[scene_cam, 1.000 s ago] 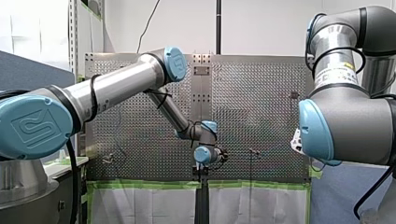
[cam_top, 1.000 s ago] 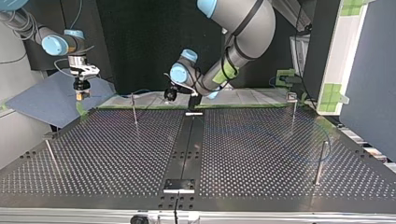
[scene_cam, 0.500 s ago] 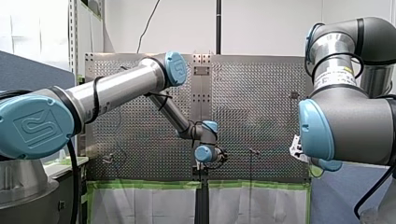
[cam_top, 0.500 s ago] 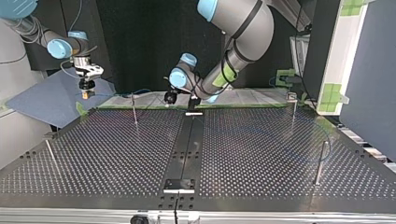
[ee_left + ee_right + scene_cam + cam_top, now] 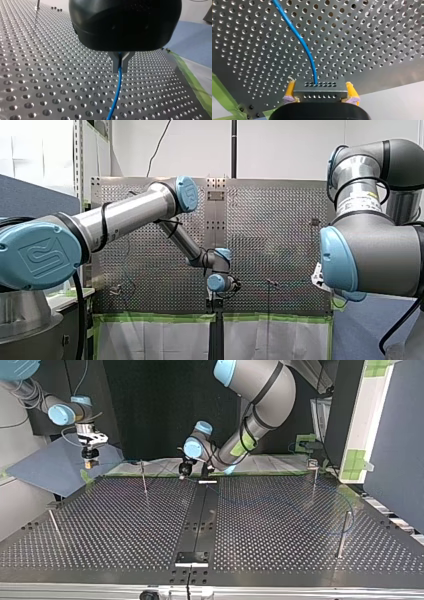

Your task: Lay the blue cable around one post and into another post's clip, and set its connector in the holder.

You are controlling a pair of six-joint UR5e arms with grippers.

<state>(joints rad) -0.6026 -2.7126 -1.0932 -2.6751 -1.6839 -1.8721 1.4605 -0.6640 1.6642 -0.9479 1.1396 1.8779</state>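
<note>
**Left wrist view.** The left gripper (image 5: 120, 66) has its metal fingers (image 5: 113, 65) pinched together on the blue cable (image 5: 117, 91), low over the tabletop (image 5: 50, 75). The cable leaves straight ahead of the fingertips and lies along the perforated plate. The grip is on the run, not on an end, so I read it as a guiding pinch that steers the line.

**Right wrist view.** The right gripper (image 5: 320, 92) has its yellow pads (image 5: 290, 91) clamped on the two flanks of the grey connector (image 5: 319, 87). The cable exits the connector's front face and arcs away over the plate. A side grip probably keeps that face and the cable exit free for seating.

**Top view.**
- Left gripper (image 5: 184, 469): at 12 o'clock, at the tabletop's far edge.
- Right gripper (image 5: 90, 460): at 10 o'clock, raised, off the tabletop's corner.
- Posts: thin ones stand at 11 o'clock (image 5: 143, 477) and 3 o'clock (image 5: 344, 532).
- Cable: a faint blue curve runs near the 3 o'clock post, but I cannot tell whether it wraps the post.
- Holder: not identified.

**Front view.** The left arm (image 5: 125, 215) reaches to mid-board, just toward 6 o'clock. The right arm (image 5: 370, 260) fills 3 o'clock and hides its gripper.

**Judgement.** Routing is under way and the connector is not yet seated.
</note>
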